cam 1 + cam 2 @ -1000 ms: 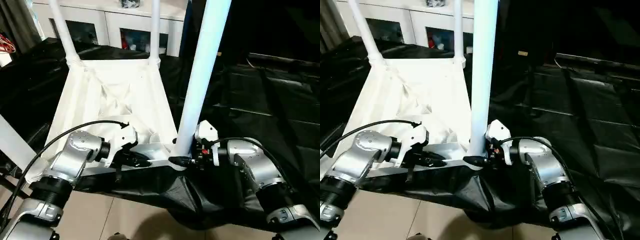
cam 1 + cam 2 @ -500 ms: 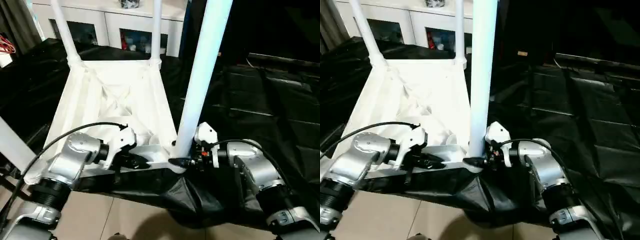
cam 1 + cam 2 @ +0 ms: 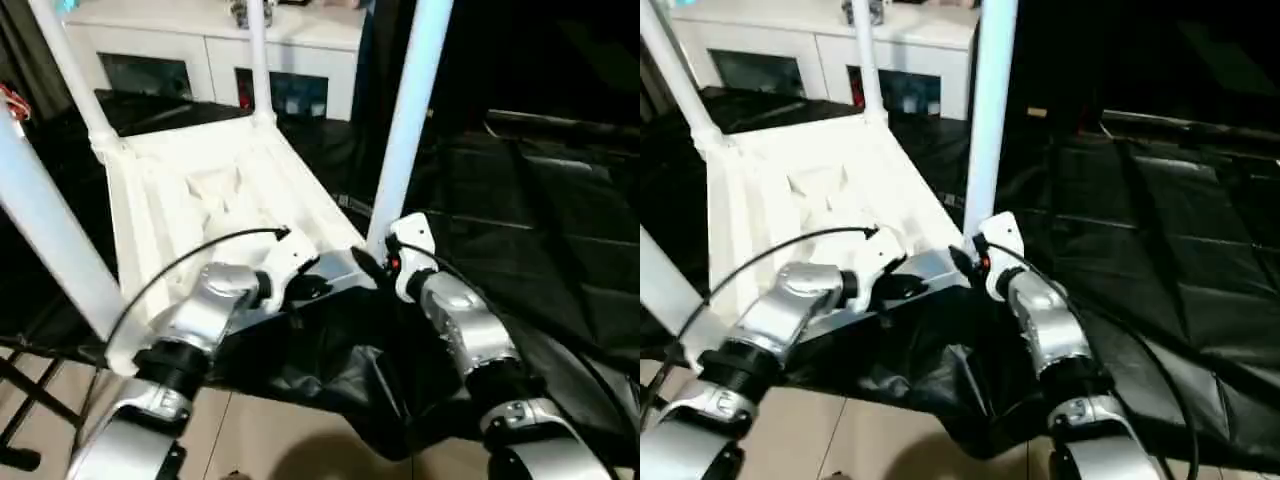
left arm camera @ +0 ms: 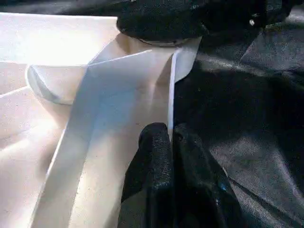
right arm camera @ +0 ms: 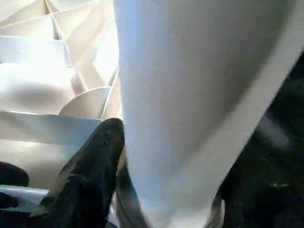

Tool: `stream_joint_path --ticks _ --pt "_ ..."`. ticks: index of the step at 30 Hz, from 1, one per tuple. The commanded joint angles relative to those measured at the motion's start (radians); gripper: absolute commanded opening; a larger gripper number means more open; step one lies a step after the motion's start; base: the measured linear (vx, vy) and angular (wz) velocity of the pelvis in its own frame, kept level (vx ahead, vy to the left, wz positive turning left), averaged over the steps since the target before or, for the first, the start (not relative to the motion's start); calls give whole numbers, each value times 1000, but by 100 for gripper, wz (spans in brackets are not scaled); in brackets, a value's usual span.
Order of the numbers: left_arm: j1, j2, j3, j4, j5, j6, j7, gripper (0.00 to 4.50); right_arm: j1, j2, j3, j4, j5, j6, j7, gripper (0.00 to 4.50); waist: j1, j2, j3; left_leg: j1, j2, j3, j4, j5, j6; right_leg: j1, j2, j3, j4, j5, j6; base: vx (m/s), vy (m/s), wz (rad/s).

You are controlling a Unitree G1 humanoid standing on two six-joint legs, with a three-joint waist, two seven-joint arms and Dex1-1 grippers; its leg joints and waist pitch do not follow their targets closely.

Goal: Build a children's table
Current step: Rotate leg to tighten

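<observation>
A white cabinet (image 3: 215, 60) with glass doors stands behind black sheeting (image 3: 560, 230), above a beige tiled floor (image 3: 290, 440).

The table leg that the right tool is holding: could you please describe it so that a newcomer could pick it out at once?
Find the upturned white table top on the black sheet. At its near corner on the robot's right, a white tube leg stands upright. Unlike the other legs, this one has the right tool around its base.
</observation>
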Motion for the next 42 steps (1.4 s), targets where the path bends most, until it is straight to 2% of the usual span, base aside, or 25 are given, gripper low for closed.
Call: stream_joint_path --ticks 1,3,6,7,9,10,11,12,14,15,17,18,20,25,30,35,42 --pt "-29 -88 -20 -17 -41 -37 39 0 10 119 118 10 26 16 145 343 -4 -12 -48 2 19 -4 -71 -245 7 33 -72 39 -91 -336 -137 0 0 0" --pt "-19 -73 -20 -30 -50 -49 7 0 10 107 119 4 31 19 169 369 -6 -14 -46 3 18 -4 -72 -258 10 32 -73 39 -94 -361 -132 0 0 0" --pt "3 -38 -26 -63 -69 -63 -63 0 7 62 140 -9 11 1 209 380 -7 -16 -47 -1 20 -7 -73 -253 13 34 -76 39 -94 -378 -124 0 0 0" --pt "12 -22 -28 -77 -77 -69 -93 0 8 42 145 -18 13 -2 240 380 -6 -13 -47 0 20 -6 -73 -251 13 33 -76 39 -94 -371 -126 0 0 0" --pt "32 15 -33 -116 -96 -66 -165 0 16 -15 158 -53 30 -8 346 380 -5 -15 -50 -6 21 -5 -70 -222 27 38 -73 39 -86 -307 -140 0 0 0" --pt "38 27 -34 -127 -104 -72 -190 0 23 -36 165 -70 38 -13 392 380 -5 -14 -52 -3 22 -2 -67 -205 35 34 -72 40 -83 -262 -154 0 0 0" --pt "44 43 -36 -140 -112 -67 -219 0 33 -63 173 -92 53 -8 452 380 -5 -15 -52 -5 21 -1 -66 -195 40 37 -71 40 -81 -241 -161 0 0 0" --pt "48 61 -38 -147 -114 -69 -245 0 42 -92 180 -110 64 -8 507 380 0 -13 -52 -2 23 1 -64 -185 53 36 -69 39 -78 -203 -175 0 0 0" --pt "51 86 -39 -151 -114 -73 -277 0 54 -135 188 -133 78 -5 588 380 0 -14 -53 -6 23 0 -65 -169 57 39 -68 37 -73 -175 -185 0 0 0" --pt "51 86 -39 -151 -114 -73 -277 0 54 -135 188 -133 78 -5 588 380 3 -15 -55 -3 24 1 -62 -161 61 40 -68 37 -69 -150 -193 0 0 0" --pt "58 117 -39 -157 -117 -78 -320 0 61 -167 184 -145 90 -2 650 380 3 -19 -53 -5 24 1 -64 -157 62 40 -69 36 -69 -144 -204 0 0 0" --pt "71 153 -41 -176 -126 -76 -370 0 61 -193 181 -148 99 8 705 380 5 -18 -54 -3 25 2 -62 -160 64 40 -70 36 -68 -147 -207 0 0 0" --pt "78 169 -40 -185 -131 -76 -388 0 63 -207 187 -151 98 9 732 380 7 -16 -54 -4 26 2 -62 -156 64 41 -69 35 -65 -137 -211 0 0 0" --pt "97 208 -39 -206 -146 -78 -447 0 66 -255 221 -168 84 8 791 336 7 -21 -54 0 28 4 -60 -143 57 40 -67 35 -60 -103 -227 0 0 0" --pt "108 226 -41 -217 -155 -74 -465 0 61 -263 231 -162 75 0 811 297 7 -34 -51 0 26 5 -60 -149 53 40 -69 37 -63 -130 -221 0 0 0" --pt "128 231 -44 -243 -166 -56 -472 0 58 -260 243 -157 78 -6 821 243 8 -35 -52 0 28 4 -60 -142 52 40 -70 37 -60 -118 -222 0 0 0" --pt "123 224 -46 -238 -165 -50 -462 0 72 -261 246 -169 84 -6 824 212 6 -34 -53 0 26 4 -59 -139 52 41 -68 36 -58 -106 -226 0 0 0"
